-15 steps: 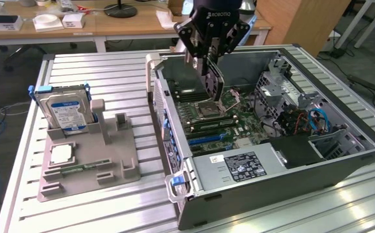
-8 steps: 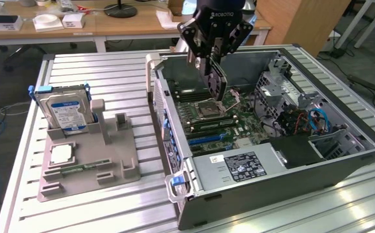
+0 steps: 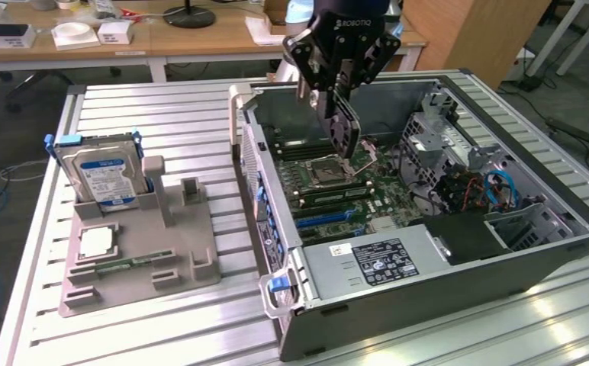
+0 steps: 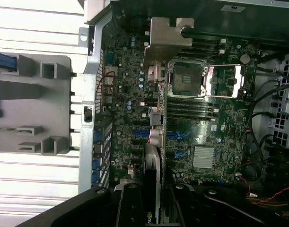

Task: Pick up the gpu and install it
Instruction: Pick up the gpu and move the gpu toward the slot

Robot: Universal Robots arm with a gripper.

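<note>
gripper (image 3: 333,95) is clamping the gpu (image 3: 345,130), jaws narrowed onto the card's upper edge. the card is hanging edge-down, a bit tilted, over the open computer case (image 3: 427,305).

in the exterior view its lower end is hanging well above the motherboard (image 3: 361,202), over the area by the cpu socket (image 3: 327,169). it's not touching the board.

wrist view is looking straight down the card. the gpu (image 4: 153,161) is showing edge-on between the black fingers (image 4: 130,203). its silver end bracket (image 4: 168,38) is pointing toward the far case wall. the card edge is hanging over the blue slots (image 4: 179,135), beside the cpu socket (image 4: 187,78) and the memory slots (image 4: 189,109). the small silver heatsink (image 4: 203,156) is sitting just beyond them.

outside the case, at the exterior view's left, the grey parts holder (image 3: 142,259) is sitting on the slatted table (image 3: 152,114). the hard drive (image 3: 106,171) with the blue label is standing upright in it. the memory stick (image 3: 132,264) and a square chip (image 3: 96,242) are lying flat in their pockets. the holder is well apart from the gripper.

the power supply (image 3: 376,259) is filling the near corner of the case, and blue cables (image 3: 503,191) are looping at the case's side toward the exterior view's right.
</note>
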